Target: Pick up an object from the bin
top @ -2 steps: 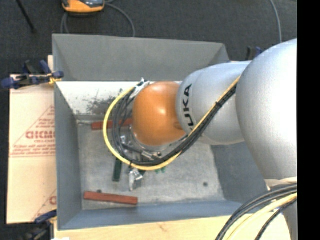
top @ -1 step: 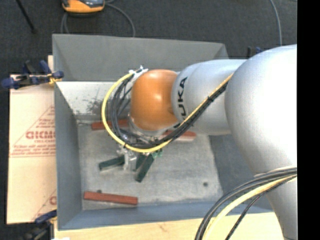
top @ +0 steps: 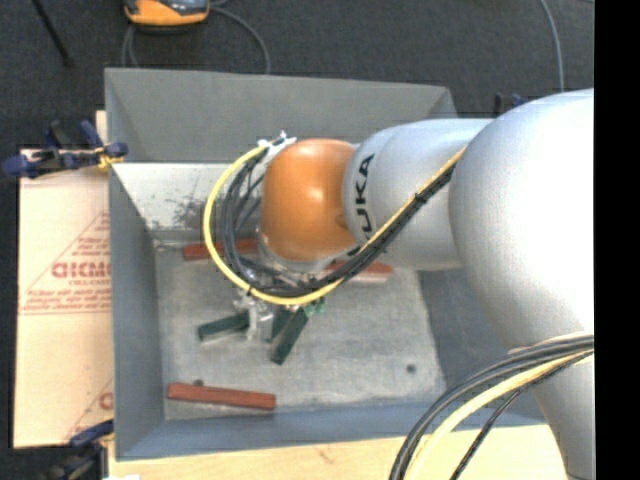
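My gripper (top: 257, 315) hangs low over the middle of the bin floor, mostly hidden under the arm's orange cover. A dark green flat piece (top: 222, 329) lies just to its left, touching or very close to it. A second dark green piece (top: 287, 337) slants down to the gripper's right. Whether either green piece is in its grasp cannot be made out.
A long red-brown stick (top: 220, 397) lies along the bin's front edge. Another red-brown stick (top: 196, 252) lies at the back left of the floor, partly under the arm. The end of a third red-brown stick (top: 377, 271) pokes out on the right.
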Controlling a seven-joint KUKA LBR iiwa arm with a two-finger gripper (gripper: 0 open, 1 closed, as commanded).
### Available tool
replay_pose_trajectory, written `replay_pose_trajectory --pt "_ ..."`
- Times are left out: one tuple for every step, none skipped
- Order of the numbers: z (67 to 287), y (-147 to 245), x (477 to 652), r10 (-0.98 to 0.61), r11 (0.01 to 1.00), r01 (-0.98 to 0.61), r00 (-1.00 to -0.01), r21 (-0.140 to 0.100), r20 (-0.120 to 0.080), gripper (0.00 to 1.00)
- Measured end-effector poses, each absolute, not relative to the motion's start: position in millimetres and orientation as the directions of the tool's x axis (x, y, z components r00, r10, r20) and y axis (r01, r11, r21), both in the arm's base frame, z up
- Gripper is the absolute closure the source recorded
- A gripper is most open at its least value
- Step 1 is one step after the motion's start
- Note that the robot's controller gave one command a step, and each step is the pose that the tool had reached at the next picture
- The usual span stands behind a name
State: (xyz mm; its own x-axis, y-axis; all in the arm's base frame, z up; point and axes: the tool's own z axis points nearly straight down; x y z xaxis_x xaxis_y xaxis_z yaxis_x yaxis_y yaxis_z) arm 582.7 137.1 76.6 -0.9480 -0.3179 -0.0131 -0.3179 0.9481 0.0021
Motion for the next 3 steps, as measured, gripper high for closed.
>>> replay_pose_trajectory --pt "80.2 136.7 581.3 -0.323 0.946 -0.323 -0.946 0.002 -0.011 1.00" --pt "109.5 117.8 560.1 -0.494 0.870 -0.494 -0.870 -0.004 -0.011 1.00" --pt "226.0 143.8 586.6 -0.470 0.882 -0.470 -0.882 0.000 -0.005 1.00"
